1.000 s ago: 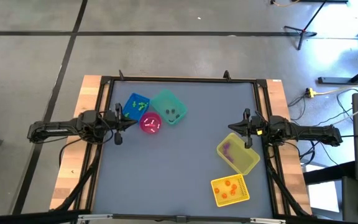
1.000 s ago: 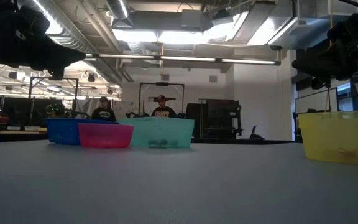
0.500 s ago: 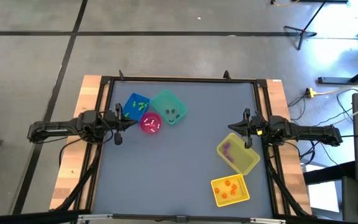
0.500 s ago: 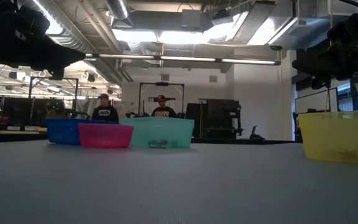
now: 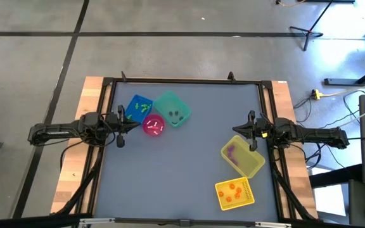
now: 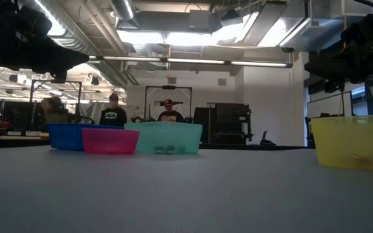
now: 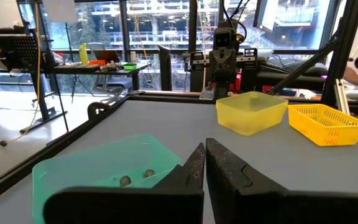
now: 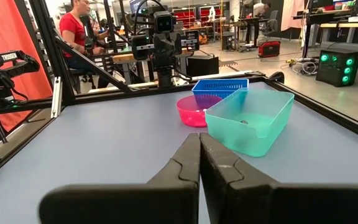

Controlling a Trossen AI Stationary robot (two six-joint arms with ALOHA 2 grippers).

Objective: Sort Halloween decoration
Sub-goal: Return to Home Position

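Diff is all in the low view's background, left of centre. Person [image 6: 113,111] above the pink bin [image 6: 109,140] has drifted right across the frame, a little at first and more in the last half second, and the head now sits slightly higher. Further left, above the blue bin [image 6: 67,136], a blurry brownish shape [image 6: 54,109] has grown taller and wider than the small dim patch there a second ago (too soft to identify).
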